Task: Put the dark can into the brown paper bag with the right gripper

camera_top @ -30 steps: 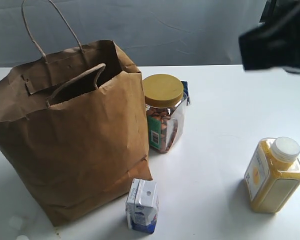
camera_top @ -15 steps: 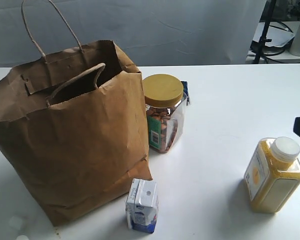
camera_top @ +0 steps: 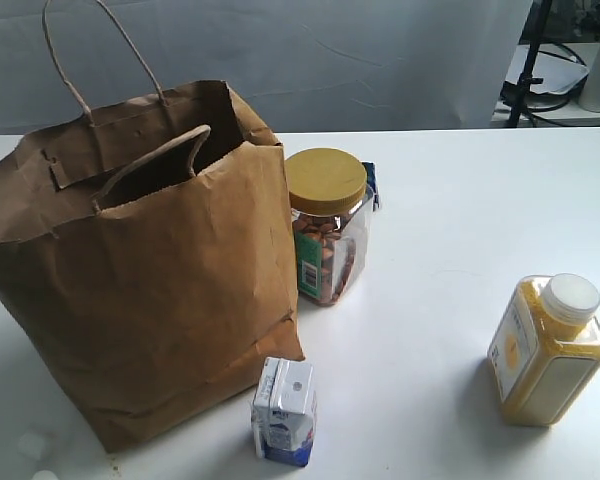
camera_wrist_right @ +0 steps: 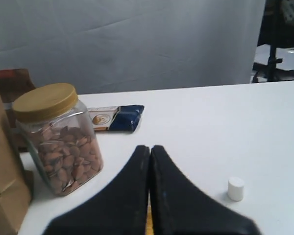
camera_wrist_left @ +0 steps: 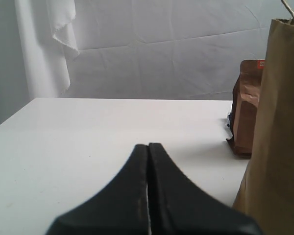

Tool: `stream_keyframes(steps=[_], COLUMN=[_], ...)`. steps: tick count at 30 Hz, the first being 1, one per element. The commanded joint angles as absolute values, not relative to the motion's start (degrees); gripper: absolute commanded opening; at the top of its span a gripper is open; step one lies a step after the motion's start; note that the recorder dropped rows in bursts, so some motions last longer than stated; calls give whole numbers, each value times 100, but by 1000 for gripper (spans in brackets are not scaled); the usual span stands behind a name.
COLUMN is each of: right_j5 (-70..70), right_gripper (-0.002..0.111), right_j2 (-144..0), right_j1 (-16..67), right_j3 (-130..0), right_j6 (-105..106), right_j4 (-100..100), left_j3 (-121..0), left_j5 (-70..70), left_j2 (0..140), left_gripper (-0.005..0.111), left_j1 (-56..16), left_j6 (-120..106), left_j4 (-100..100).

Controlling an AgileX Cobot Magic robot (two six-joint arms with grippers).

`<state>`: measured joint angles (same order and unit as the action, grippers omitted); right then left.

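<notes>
The brown paper bag (camera_top: 145, 260) stands open on the left of the white table, handles up; its side fills an edge of the left wrist view (camera_wrist_left: 279, 127) and a corner shows in the right wrist view (camera_wrist_right: 2, 196). The dark can is not visible in any view. My right gripper (camera_wrist_right: 150, 147) is shut with nothing between its fingers, pointing toward the back of the table, right of the nut jar, and above a sliver of yellow. My left gripper (camera_wrist_left: 148, 145) is shut and empty beside the bag. Neither gripper shows in the exterior view.
A yellow-lidded nut jar (camera_top: 326, 225) stands against the bag, a blue bar packet (camera_wrist_right: 116, 119) behind it. A small carton (camera_top: 285, 410) sits at the bag's front corner, a yellow white-capped bottle (camera_top: 547, 350) at right. A brown pouch (camera_wrist_left: 245, 112) stands behind the bag; a white cap (camera_wrist_right: 235, 188) lies loose.
The right arm, seen at the upper right a second ago, dropped along the right edge and has left the exterior view. The objects on the table have not moved.
</notes>
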<state>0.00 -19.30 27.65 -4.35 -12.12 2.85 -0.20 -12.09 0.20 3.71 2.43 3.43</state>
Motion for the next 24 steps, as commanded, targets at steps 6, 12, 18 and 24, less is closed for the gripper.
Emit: stream_keyframes(steps=[6, 12, 18, 24], right_j5=[829, 780, 790, 841], right_gripper=[0, 0, 0, 0], right_j2=[0, 0, 0, 0], right_j1=[1849, 1721, 1721, 1721], right_j3=[0, 0, 0, 0], right_j6=[-917, -494, -212, -148], right_j4=[210, 114, -219, -281], left_j3=[0, 0, 0, 0], left_j5=[-1179, -1162, -1162, -1162], left_j2=[0, 0, 0, 0], left_gripper=[0, 0, 0, 0], left_j1=[326, 327, 327, 327], left_j6=[261, 261, 261, 261], left_j4=[358, 358, 358, 358])
